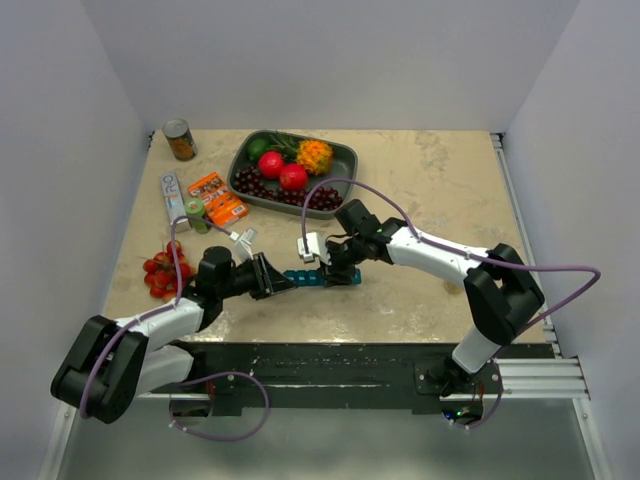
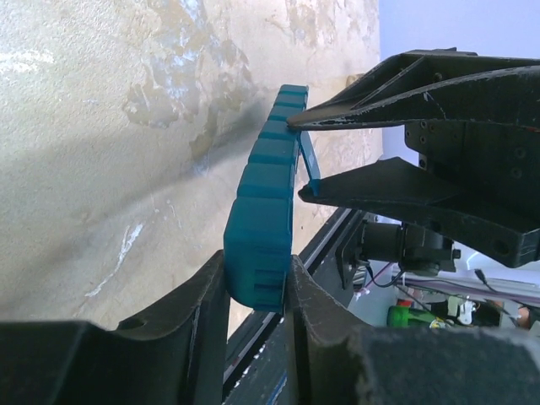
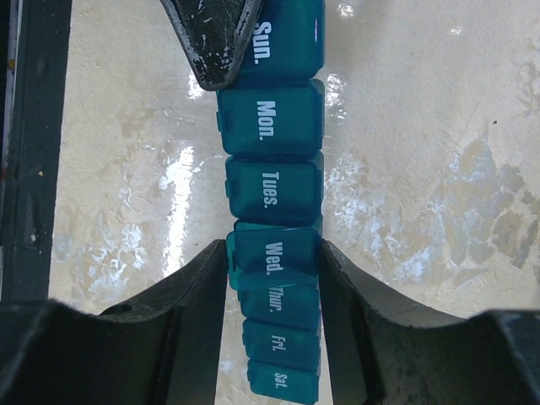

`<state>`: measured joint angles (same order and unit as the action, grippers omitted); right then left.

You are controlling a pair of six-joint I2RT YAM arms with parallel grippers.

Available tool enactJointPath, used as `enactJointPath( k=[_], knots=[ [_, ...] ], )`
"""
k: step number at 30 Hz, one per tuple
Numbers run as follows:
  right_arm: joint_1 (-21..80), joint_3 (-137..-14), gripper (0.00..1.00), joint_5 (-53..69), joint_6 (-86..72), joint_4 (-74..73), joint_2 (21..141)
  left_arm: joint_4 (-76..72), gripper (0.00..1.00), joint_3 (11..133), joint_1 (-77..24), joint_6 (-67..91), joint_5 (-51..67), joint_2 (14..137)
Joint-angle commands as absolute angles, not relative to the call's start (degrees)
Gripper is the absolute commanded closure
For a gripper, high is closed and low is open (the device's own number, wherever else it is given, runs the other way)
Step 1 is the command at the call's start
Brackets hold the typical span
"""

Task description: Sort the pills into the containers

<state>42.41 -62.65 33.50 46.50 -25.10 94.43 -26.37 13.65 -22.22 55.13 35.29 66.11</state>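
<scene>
The pill organizer strip (image 1: 312,277) is a narrow teal-blue plastic bar of seven small square lidded compartments in one row. They are lettered in white Sun., Mon., Tues., Wed., Thur., Fri. and Sat. It is held lids up above the front middle of the counter (image 1: 430,180), running left to right with the Sun. end to the left. The Wed. lid (image 3: 274,253) sits askew over its neighbour and seems partly lifted. The other lids lie flat and closed.

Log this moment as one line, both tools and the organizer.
left tool: shut on Sun. end of pill organizer | right tool: shut across Wed. compartment, lid looks ajar | pills: none in view
</scene>
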Motion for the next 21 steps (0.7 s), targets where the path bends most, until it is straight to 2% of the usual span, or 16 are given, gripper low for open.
enactJointPath(
  k=[1, 4, 7, 14, 15, 18, 21],
  knots=[
    [42.6, -63.1, 0.84, 38.4, 46.0, -25.0, 93.6, -26.9, 1.00, 15.6, -22.5, 51.2, 36.4, 66.8],
    [41.1, -64.5, 0.84, 39.7, 45.1, -25.8, 94.3, -25.8, 1.00, 15.4, -22.5, 49.8, 36.5, 67.8],
    [38.5, -66.2, 0.79, 40.8, 43.9, -27.1, 94.7, -25.9, 1.00, 14.6, -22.5, 49.7, 35.8, 68.3],
    [36.1, -65.7, 0.50, 38.8, 41.1, -24.6, 93.3, -26.7, 1.00, 14.0, -22.5, 49.9, 35.8, 70.2],
    [36.0, -65.7, 0.43, 38.2, 40.3, -24.3, 93.3, -27.0, 1.00, 14.1, -22.5, 50.0, 36.0, 70.2],
    [35.9, -65.1, 0.36, 34.8, 38.5, -22.0, 92.6, -27.3, 1.00, 13.8, -22.5, 50.0, 36.1, 70.5],
    [36.0, -64.3, 0.35, 32.0, 36.9, -20.0, 91.8, -27.9, 1.00, 13.2, -22.5, 50.2, 36.3, 70.7]
  ],
)
